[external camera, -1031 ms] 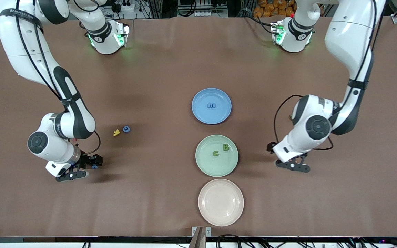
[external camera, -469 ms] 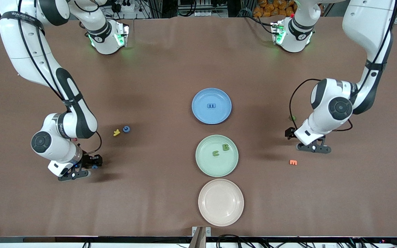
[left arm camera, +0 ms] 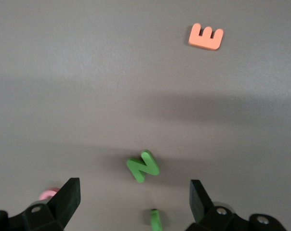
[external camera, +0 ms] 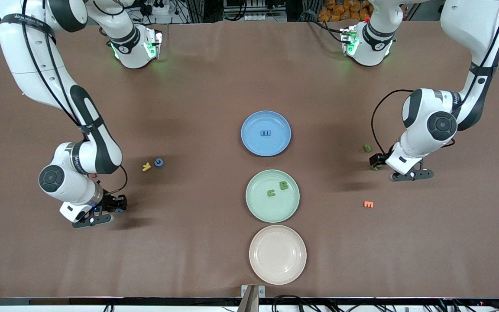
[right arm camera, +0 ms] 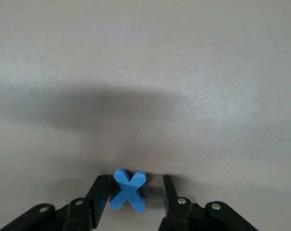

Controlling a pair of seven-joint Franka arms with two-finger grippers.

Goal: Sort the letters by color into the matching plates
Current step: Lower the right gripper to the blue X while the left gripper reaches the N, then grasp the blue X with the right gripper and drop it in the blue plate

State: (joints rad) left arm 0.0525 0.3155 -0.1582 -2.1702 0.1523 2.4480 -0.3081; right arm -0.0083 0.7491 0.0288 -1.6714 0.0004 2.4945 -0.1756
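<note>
Blue plate [external camera: 254, 145] w/ blue letter [external camera: 266, 133], green plate [external camera: 258, 208] w/ two

brown table [external camera: 215, 78], cluttered cables [external camera: 249, 11] along its edge.

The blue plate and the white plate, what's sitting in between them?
The green plate, holding two green letters, sits between the blue plate and the white plate. The front view shows it.
</note>
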